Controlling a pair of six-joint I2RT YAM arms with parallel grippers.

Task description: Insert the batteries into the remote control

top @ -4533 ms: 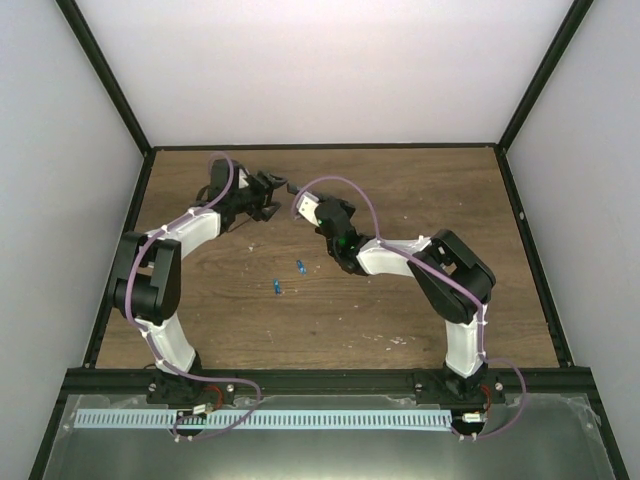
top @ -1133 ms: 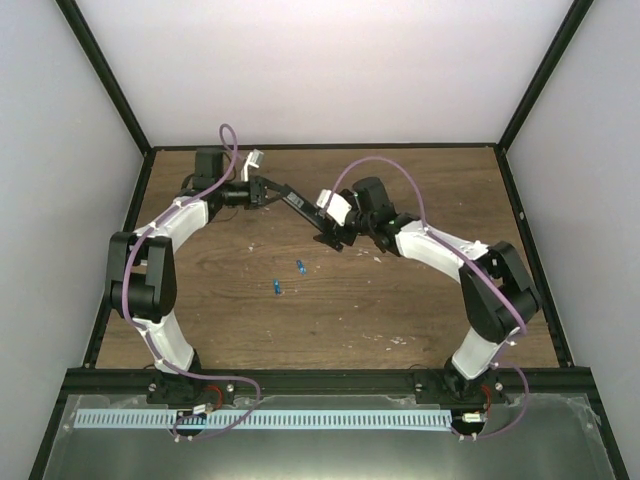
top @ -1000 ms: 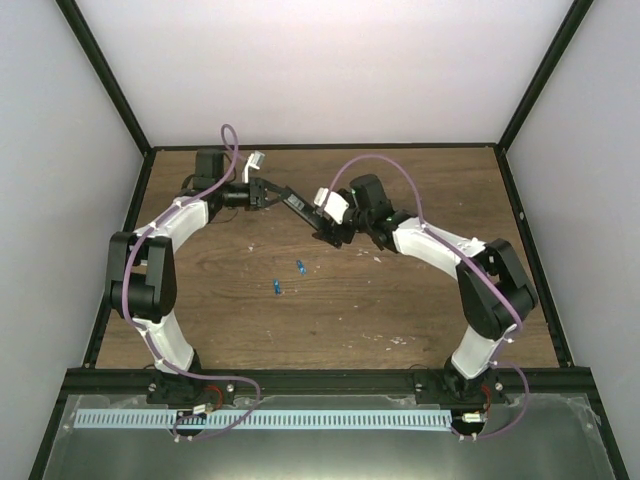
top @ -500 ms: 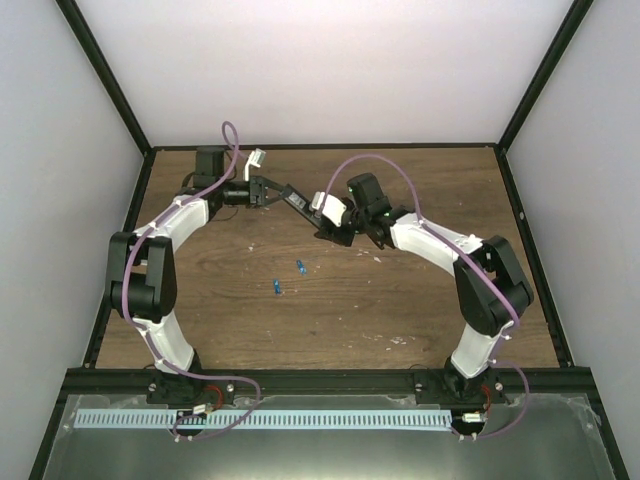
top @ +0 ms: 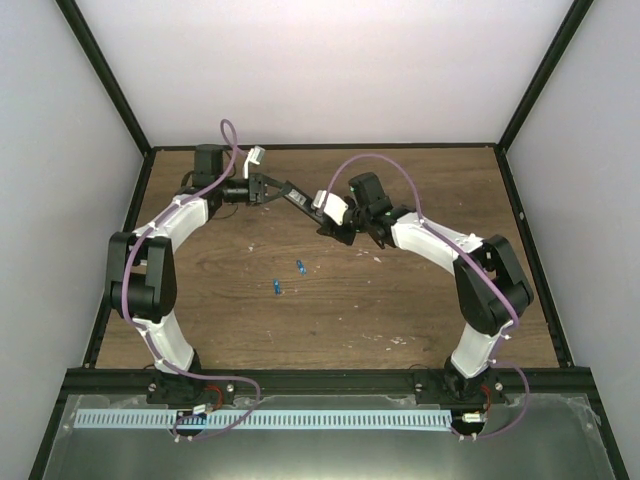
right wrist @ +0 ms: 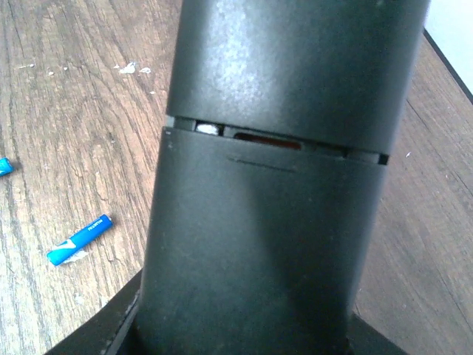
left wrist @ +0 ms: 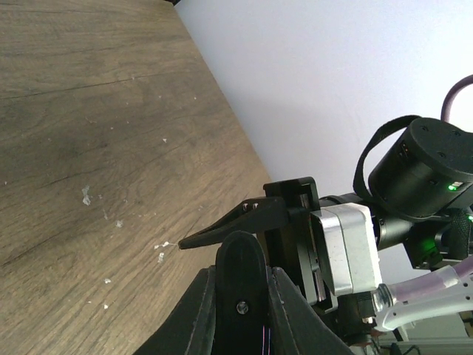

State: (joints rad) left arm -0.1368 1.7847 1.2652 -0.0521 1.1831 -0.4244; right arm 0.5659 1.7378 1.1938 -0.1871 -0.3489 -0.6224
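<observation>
The remote control (top: 297, 200), a slim black bar, hangs above the back of the table between both arms. My left gripper (top: 262, 190) is shut on its left end; in the left wrist view the bar (left wrist: 242, 285) shows end-on, pinched between the fingers (left wrist: 196, 318). My right gripper (top: 330, 222) holds the other end, its jaws pressed against both sides of the remote control (right wrist: 273, 222). A cover seam runs across its back. Two blue batteries (top: 300, 266) (top: 276, 287) lie loose on the wood, apart from both grippers. One battery (right wrist: 77, 240) lies left of the bar.
The wooden table (top: 400, 300) is boxed in by a black frame (top: 120, 250) and white walls. Small white specks (right wrist: 131, 68) dot the wood. The right arm's purple cable (top: 385, 165) arcs above its wrist.
My right gripper has slid a little further onto the remote's end and its jaws have opened wider. The left arm has risen and its gripper has shut on the remote; the batteries have stayed put.
</observation>
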